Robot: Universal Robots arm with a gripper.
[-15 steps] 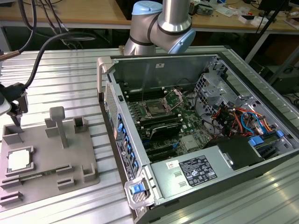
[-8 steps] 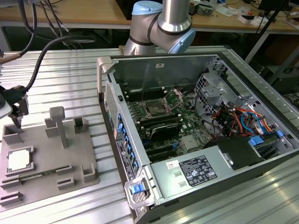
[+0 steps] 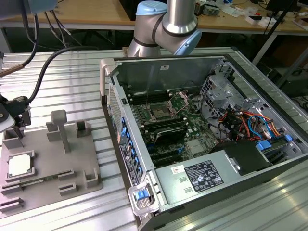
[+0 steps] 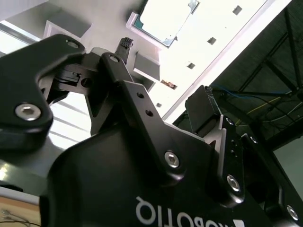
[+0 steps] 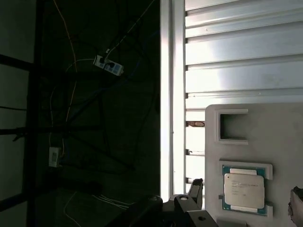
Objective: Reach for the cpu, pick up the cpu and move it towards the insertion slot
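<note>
The cpu (image 3: 20, 165), a flat silvery square chip, lies in a recess of the grey tray (image 3: 72, 159) at the exterior view's left. My gripper (image 3: 17, 129) hangs just above the tray's far corner, a short way behind the cpu. In the first wrist view the cpu (image 5: 244, 190) lies between two dark fingertips (image 5: 196, 185), with space on each side. In the second wrist view my gripper (image 4: 163, 78) is open and holds nothing, and the cpu (image 4: 165, 19) is beyond it. The insertion slot (image 3: 161, 113), with a shiny frame and wire levers, sits on the motherboard inside the open computer case.
Grey upright blocks (image 3: 60, 127) stand on the tray close to my gripper. The open case (image 3: 216, 144) stands on the ribbed metal table (image 3: 72, 86) at the exterior view's right. A thick black cable (image 3: 45, 72) runs to the wrist. The table's edge (image 5: 165, 94) is close to the tray.
</note>
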